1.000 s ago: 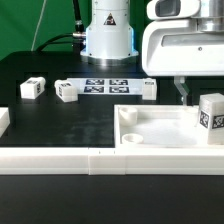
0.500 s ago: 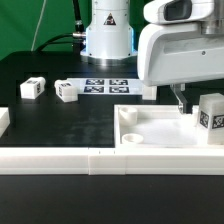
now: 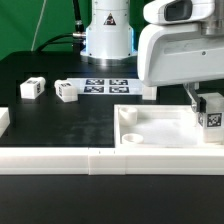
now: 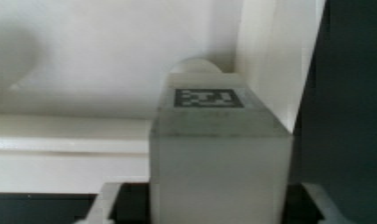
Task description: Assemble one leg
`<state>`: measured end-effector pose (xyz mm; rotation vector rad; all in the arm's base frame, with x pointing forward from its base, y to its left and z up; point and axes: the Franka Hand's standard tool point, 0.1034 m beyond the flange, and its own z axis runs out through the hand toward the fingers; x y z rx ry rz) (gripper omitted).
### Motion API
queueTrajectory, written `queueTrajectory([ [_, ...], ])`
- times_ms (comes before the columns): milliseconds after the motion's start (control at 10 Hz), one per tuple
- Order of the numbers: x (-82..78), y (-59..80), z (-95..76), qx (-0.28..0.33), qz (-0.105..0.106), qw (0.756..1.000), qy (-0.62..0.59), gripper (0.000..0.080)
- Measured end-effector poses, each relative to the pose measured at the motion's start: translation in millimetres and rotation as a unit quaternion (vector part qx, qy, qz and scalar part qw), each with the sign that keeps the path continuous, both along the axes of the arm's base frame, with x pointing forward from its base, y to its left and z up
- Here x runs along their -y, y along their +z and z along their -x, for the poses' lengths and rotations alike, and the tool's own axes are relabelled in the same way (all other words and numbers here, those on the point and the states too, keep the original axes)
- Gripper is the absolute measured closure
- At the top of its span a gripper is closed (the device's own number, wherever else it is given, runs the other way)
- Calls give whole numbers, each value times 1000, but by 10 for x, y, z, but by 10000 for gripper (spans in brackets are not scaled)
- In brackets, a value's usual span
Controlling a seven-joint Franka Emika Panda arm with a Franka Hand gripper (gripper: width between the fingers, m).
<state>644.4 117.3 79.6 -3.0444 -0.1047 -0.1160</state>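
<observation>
A leg (image 3: 212, 112), a white stubby block with a square tag, stands upright on the large white tray part (image 3: 155, 128) at the exterior view's right. My gripper (image 3: 207, 100) has come down over this leg, with one finger (image 3: 190, 98) showing beside it. In the wrist view the leg (image 4: 215, 140) fills the middle between the jaws of my gripper (image 4: 211, 205). A black finger pad presses on each side of the leg, so the jaws are closed on it. The far finger is hidden in the exterior view.
Two more legs (image 3: 33, 88) (image 3: 66, 91) lie at the back left, and a third (image 3: 148, 91) is partly behind the arm. The marker board (image 3: 105, 86) lies at the back. A long white rail (image 3: 60, 158) runs along the front. The tray has a corner hole (image 3: 130, 138).
My gripper has moved toward the exterior view's right and lowered over the leg standing on the tray. The leg has turned, and the other parts have not moved.
</observation>
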Motion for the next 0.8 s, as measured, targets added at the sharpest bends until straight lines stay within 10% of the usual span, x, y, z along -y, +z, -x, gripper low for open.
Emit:
queueTrajectory([
  [300, 40, -1, 10, 2, -20, 991, -129, 508],
  [800, 98, -25, 57, -25, -41, 898, -438, 508],
])
